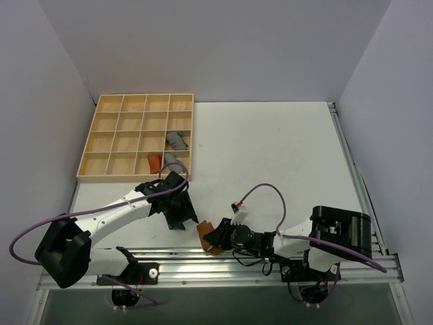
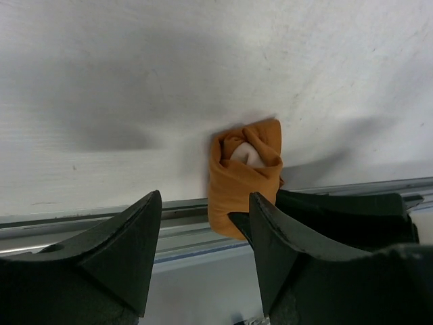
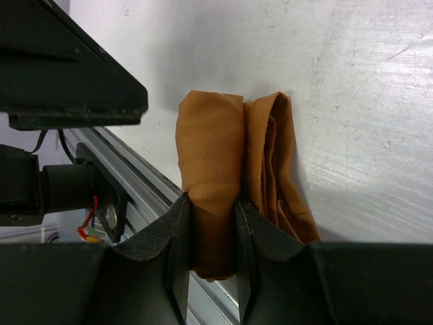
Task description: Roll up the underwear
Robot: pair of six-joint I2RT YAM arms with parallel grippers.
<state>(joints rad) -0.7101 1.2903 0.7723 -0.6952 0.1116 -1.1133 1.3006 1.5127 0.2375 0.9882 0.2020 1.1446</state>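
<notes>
The underwear (image 1: 205,237) is a caramel-brown roll lying at the table's near edge, partly over the metal rail. In the left wrist view the underwear (image 2: 240,177) shows a pale beige core at its rolled end. My right gripper (image 1: 215,237) is shut on it. In the right wrist view the right gripper (image 3: 211,200) pinches the outer layer of the underwear (image 3: 220,135) between both fingers, with looser folds beside it on the right. My left gripper (image 1: 179,211) hovers just left of the roll. The left gripper (image 2: 205,196) is open, holds nothing, and sits apart from the cloth.
A wooden compartment tray (image 1: 111,139) stands at the back left, holding two grey rolled cloths (image 1: 177,139) and a redder orange roll (image 1: 155,162). An aluminium rail (image 1: 203,261) runs along the near edge. White walls close in both sides.
</notes>
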